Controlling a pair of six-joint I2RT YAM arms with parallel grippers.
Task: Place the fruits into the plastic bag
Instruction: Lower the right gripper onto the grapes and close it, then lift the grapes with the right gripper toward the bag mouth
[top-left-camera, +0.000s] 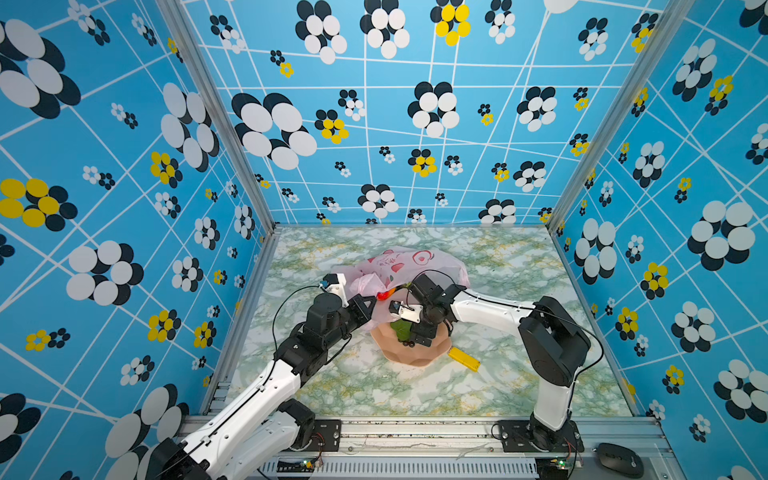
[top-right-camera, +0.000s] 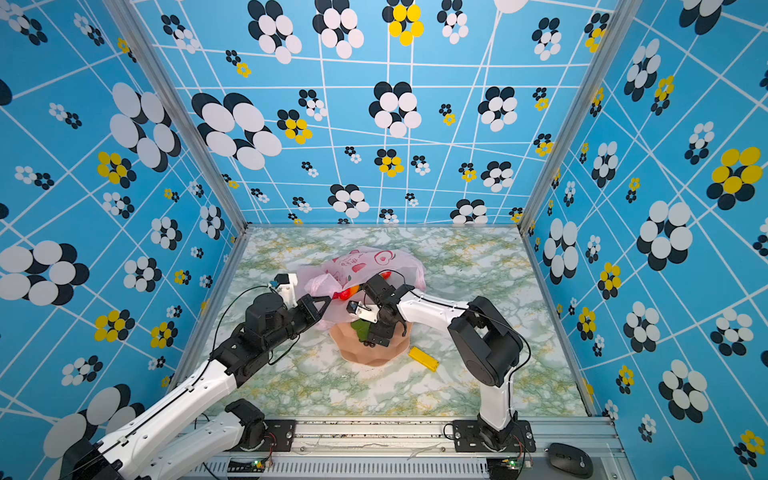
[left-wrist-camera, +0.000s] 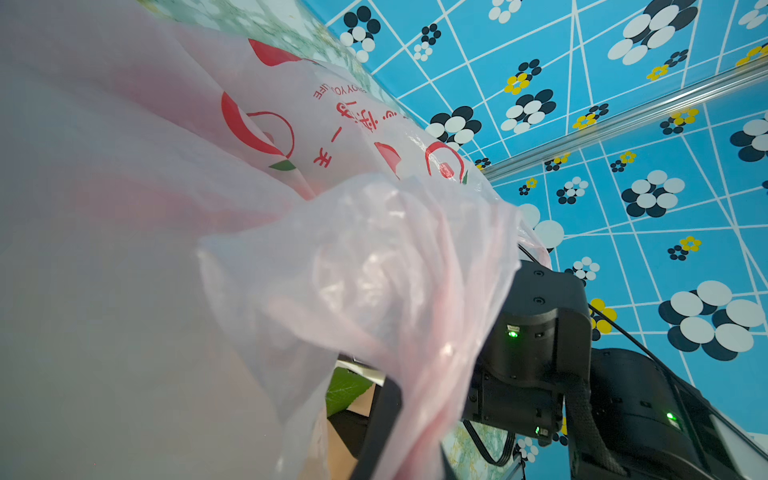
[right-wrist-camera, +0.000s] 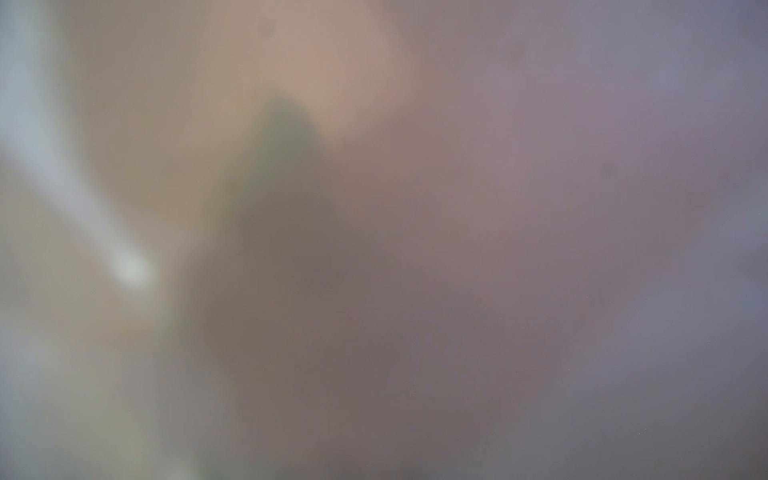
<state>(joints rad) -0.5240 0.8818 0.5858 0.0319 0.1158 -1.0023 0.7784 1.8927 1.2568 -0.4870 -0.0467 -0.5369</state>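
Two hands working: left hand (top-left-camera: 371, 306) pinches plastic bag (top-left-camera: 415, 261) rim; right hand (top-left-camera: 420, 337), spread, hovers over grapes (top-left-camera: 400, 331) on plate (top-left-camera: 415, 358). Next, likely: grasp grapes, carry into bag.

place: robot lab test cell for sure, no way this is someone's home or a shop
walls: three printed blue flower panels (top-left-camera: 374, 104) boxing the bench in like a photo backdrop
frame: bare aluminium posts (top-left-camera: 216, 120) at the back corners
bench: tabletop (top-left-camera: 415, 395) covered in a green marble-look print
rail: aluminium extrusion (top-left-camera: 415, 432) along the front edge, with the left arm (top-left-camera: 257, 395) and right arm (top-left-camera: 552, 345) bolted onto it on black plates
extras: computer mouse (top-left-camera: 620, 459) sitting at the rail's end, small circuit board (top-left-camera: 561, 463) with a green light just beside it
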